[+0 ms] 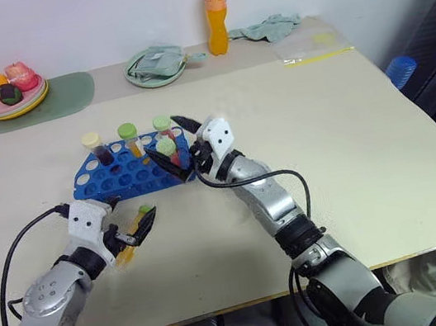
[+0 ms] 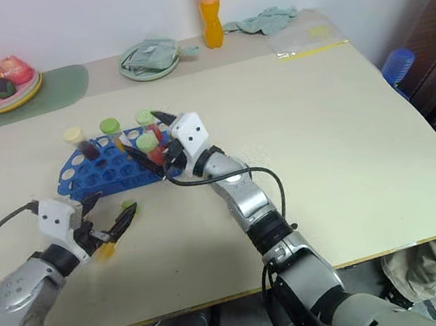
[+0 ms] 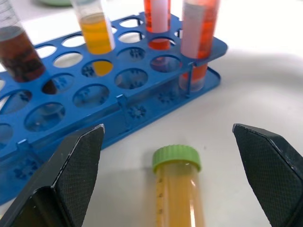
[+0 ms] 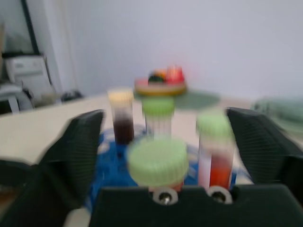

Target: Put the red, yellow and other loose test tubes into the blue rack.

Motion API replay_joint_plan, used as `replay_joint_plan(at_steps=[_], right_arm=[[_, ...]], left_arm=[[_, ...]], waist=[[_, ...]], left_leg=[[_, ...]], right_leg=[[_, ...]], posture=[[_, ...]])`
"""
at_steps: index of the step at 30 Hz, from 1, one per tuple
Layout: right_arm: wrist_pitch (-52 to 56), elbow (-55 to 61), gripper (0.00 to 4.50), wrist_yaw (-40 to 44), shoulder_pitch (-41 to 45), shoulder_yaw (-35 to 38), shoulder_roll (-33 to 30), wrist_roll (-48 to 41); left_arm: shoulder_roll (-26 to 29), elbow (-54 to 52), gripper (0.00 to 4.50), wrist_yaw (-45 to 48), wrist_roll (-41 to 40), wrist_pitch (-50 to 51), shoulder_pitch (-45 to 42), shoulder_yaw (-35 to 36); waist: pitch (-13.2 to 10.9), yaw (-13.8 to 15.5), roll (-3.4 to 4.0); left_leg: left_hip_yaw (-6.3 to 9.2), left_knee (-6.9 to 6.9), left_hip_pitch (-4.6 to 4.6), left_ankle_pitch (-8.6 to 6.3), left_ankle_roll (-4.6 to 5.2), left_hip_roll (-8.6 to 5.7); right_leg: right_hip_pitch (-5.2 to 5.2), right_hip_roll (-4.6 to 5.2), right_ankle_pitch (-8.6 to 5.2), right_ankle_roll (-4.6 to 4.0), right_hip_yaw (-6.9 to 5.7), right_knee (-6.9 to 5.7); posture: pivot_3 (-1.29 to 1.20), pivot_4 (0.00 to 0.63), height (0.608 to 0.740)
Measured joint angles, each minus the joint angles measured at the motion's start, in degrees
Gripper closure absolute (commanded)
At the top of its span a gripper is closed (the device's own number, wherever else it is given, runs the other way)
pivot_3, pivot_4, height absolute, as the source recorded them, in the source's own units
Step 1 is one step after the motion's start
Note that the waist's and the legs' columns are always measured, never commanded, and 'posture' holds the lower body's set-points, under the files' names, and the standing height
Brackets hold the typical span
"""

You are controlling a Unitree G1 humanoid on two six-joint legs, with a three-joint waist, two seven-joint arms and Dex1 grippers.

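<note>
The blue rack (image 1: 124, 179) stands left of the table's middle. It holds a dark tube with a cream cap (image 1: 96, 147), a yellow tube with a green cap (image 1: 130, 138) and two red tubes with green caps (image 1: 164, 128). My right gripper (image 1: 171, 143) is open at the rack's right end, its fingers on either side of the nearer red tube (image 4: 158, 161), which stands in the rack. A loose yellow tube with a green cap (image 3: 179, 189) lies on the table in front of the rack. My left gripper (image 3: 173, 156) is open around it, not touching.
Along the far edge are a plate of toy fruit (image 1: 12, 93) on a green mat (image 1: 64, 95), a green plate with a cloth (image 1: 155, 65), an orange drink bottle (image 1: 215, 13), a crumpled cloth (image 1: 271, 27) and a clear bag (image 1: 311, 45).
</note>
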State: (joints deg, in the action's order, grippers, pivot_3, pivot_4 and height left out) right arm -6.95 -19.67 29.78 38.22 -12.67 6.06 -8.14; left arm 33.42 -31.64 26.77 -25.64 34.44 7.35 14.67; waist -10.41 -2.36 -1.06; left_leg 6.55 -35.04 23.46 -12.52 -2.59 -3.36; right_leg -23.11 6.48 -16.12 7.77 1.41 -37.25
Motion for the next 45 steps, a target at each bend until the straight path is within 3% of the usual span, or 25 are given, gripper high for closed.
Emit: replay_joint_plan(at_steps=[4,9,13,17,22,25,30,31,36,41,45], right_arm=[[4.5,8.9,0.02,2.1,-1.4,0.4,-3.5,-2.0],[11.2,16.4,0.02,7.0,-3.4,1.2,-11.4,-4.5],[15.5,21.5,0.02,12.4,-5.4,1.9,-17.7,-7.3],[21.6,30.9,0.02,23.0,-10.9,-0.7,-28.1,-11.6],[25.9,36.4,0.02,25.8,-13.6,-2.8,-30.8,-13.2],[26.7,37.5,0.0,25.5,-13.8,-3.0,-30.9,-13.1],[27.7,38.0,0.0,25.1,-14.5,-3.9,-30.9,-12.9],[27.7,38.0,0.0,25.1,-14.5,-3.9,-30.9,-12.9],[27.7,37.9,0.0,25.1,-14.4,-3.9,-30.9,-12.8],[27.7,37.6,0.0,25.1,-14.8,-3.7,-31.3,-12.8],[27.5,36.2,0.0,24.8,-15.1,-3.3,-31.2,-12.8]], left_arm=[[7.8,-7.0,0.0,-2.8,-4.6,17.5,-7.6,0.1],[15.3,-9.2,0.0,-5.9,-11.1,49.4,-23.7,-1.1],[23.2,-1.9,0.0,-8.5,-18.9,57.6,-26.9,-7.7],[24.5,4.4,0.0,-13.3,-27.5,57.6,-34.2,-14.8],[21.2,11.6,0.0,-21.6,-32.8,57.6,-37.2,-18.9],[20.1,13.8,0.87,-25.7,-35.3,57.6,-39.2,-19.9],[19.1,15.3,3.45,-31.6,-40.0,57.6,-39.8,-20.6],[19.1,15.4,3.73,-32.4,-40.8,57.6,-39.9,-20.6],[21.0,12.4,3.75,-33.1,-42.7,57.0,-37.7,-18.4],[24.9,-4.4,3.75,-19.7,-31.4,34.4,-19.8,-2.3],[14.6,-6.5,3.75,-12.0,-24.1,16.4,-11.1,5.3]], waist=[[0.0,0.2,-0.01],[0.0,-0.2,0.05],[0.0,-0.9,0.01],[-0.1,0.1,0.01],[-0.1,0.0,-0.03],[-0.1,0.1,-0.03],[-0.1,0.3,-0.04],[-0.1,0.4,-0.04],[-0.1,0.3,-0.04],[-0.1,0.1,-0.03],[0.0,1.5,0.0]], left_leg=[[0.03,-0.04,0.01,0.0,0.0,-0.02],[0.01,-0.04,0.0,0.0,0.0,-0.06],[-0.04,0.04,-0.01,0.0,0.0,0.08],[-0.05,-0.07,0.0,-0.01,0.01,0.03],[-0.03,-0.08,0.01,0.0,0.0,0.05],[-0.05,-0.07,0.01,0.0,0.0,0.03],[-0.05,-0.09,0.02,0.01,-0.01,0.01],[-0.05,-0.09,0.02,0.01,-0.01,0.01],[-0.07,-0.08,0.03,0.01,-0.02,0.02],[-0.23,0.05,0.07,0.16,-0.29,0.11],[-0.26,-0.05,0.03,0.03,-0.07,0.11]], right_leg=[[0.0,0.0,0.0,0.0,-0.01,0.02],[0.07,-0.06,-0.01,0.02,-0.02,-0.03],[-0.05,-0.16,-0.04,-0.04,-0.01,-0.05],[0.09,-0.02,-0.04,-0.04,-0.05,0.05],[0.04,-0.05,-0.04,-0.04,-0.03,0.0],[0.03,-0.02,-0.04,-0.04,-0.02,0.01],[0.04,0.01,-0.04,-0.04,-0.02,0.01],[0.04,0.01,-0.04,-0.04,-0.01,0.01],[0.0,0.02,-0.04,-0.04,0.0,0.01],[-0.13,0.02,-0.07,-0.11,0.09,0.06],[0.09,0.1,-0.06,-0.12,0.02,0.21]], posture=[[0.0,0.15,0.74],[0.0,0.15,0.74],[0.0,0.15,0.74],[0.0,0.15,0.74],[0.0,0.15,0.74],[0.0,0.15,0.74],[0.0,0.15,0.74],[0.0,0.15,0.74],[0.0,0.15,0.74],[0.0,0.15,0.74],[0.0,0.15,0.74]])
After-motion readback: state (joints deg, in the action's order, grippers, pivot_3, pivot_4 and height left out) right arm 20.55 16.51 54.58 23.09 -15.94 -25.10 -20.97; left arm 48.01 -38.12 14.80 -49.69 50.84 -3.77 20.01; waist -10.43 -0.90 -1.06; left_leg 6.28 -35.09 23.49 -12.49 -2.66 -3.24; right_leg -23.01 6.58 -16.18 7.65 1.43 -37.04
